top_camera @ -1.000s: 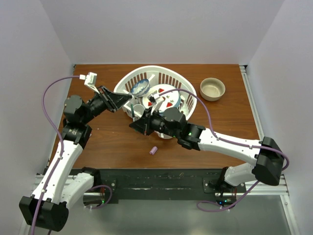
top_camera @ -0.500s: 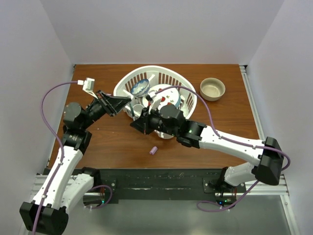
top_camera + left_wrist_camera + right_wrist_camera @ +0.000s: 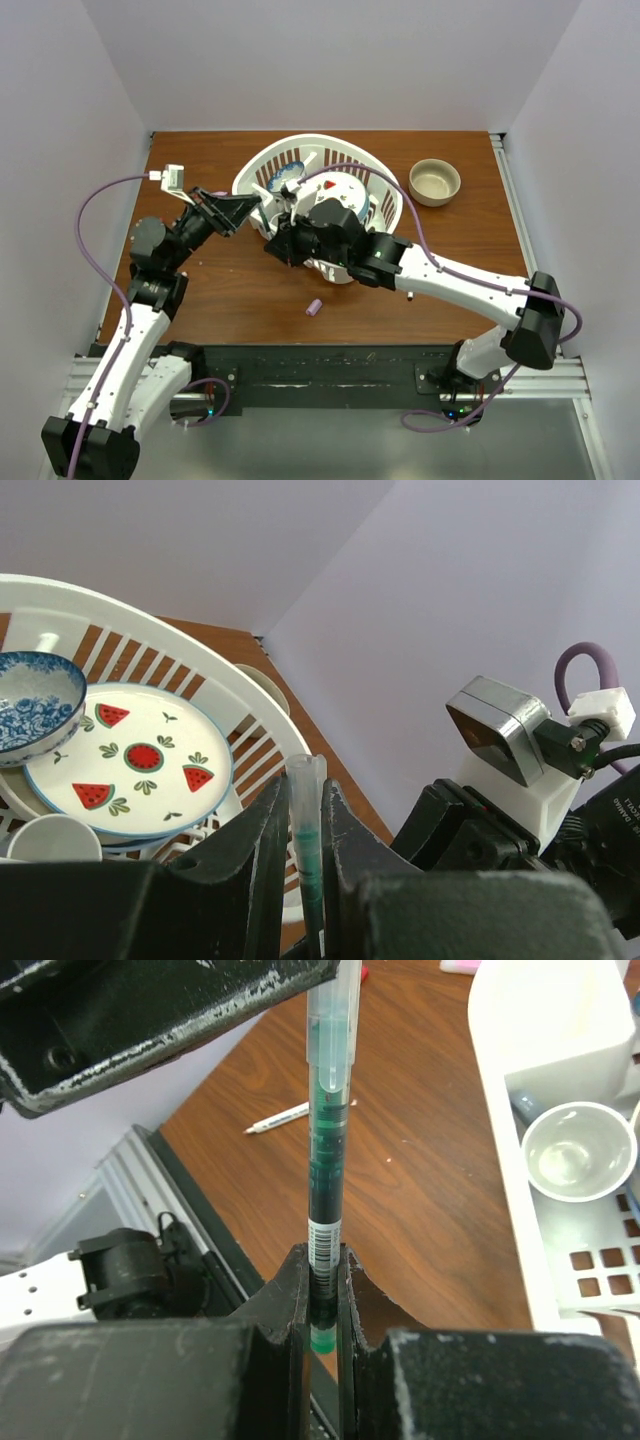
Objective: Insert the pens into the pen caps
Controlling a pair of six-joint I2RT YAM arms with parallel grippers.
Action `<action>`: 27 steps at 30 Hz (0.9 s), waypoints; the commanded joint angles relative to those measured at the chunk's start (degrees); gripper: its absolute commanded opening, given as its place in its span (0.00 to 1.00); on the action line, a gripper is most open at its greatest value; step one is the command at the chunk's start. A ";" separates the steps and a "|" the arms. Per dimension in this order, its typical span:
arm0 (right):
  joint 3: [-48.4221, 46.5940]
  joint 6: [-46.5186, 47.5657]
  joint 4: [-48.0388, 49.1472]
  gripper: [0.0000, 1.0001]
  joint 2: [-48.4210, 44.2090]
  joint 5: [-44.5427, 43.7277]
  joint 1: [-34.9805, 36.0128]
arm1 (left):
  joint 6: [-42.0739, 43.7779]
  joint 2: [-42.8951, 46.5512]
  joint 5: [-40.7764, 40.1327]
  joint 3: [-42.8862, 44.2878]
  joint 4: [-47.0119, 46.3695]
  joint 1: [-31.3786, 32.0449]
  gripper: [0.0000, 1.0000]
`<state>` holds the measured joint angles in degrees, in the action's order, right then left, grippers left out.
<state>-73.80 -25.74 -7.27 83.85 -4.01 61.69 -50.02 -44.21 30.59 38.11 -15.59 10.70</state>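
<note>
Right end effector [image 3: 322,1260] gripping green pen [image 3: 327,1160] by barrel; left end effector [image 3: 305,795] gripping clear cap [image 3: 305,775] over pen tip.

Nothing legible, only a barcode label [image 3: 322,1237] on the pen [image 3: 326,1130].

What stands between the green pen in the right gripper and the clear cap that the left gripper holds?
Nothing visible does. The green pen, clamped in the right gripper, already reaches into the clear cap that the left gripper grips.
</note>
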 commanded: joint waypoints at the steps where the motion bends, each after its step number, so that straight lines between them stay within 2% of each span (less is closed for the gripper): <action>1: -13.89 5.43 13.16 0.00 -0.28 -6.62 -2.80 | 2.56 -1.06 6.50 -3.21 11.11 1.96 0.00; 7: -19.18 5.70 12.45 0.00 2.63 -5.13 -5.61 | 1.68 -1.15 7.29 -6.46 11.46 2.22 0.00; 13: -20.77 7.37 13.16 0.00 4.30 -0.48 -6.32 | -0.78 -0.79 7.64 -8.93 7.86 3.01 0.00; 24: -8.74 8.51 15.09 0.00 -2.28 1.73 -6.32 | -1.58 -0.09 7.47 1.51 7.15 2.92 0.00; 27: -7.41 8.86 12.90 0.00 -5.18 -0.55 -6.32 | 0.18 -0.09 6.59 5.12 9.26 2.92 0.12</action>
<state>-80.75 -17.93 -5.98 84.95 -0.97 55.75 -51.68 -44.40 31.33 38.22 -13.15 12.51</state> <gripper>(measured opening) 0.095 0.059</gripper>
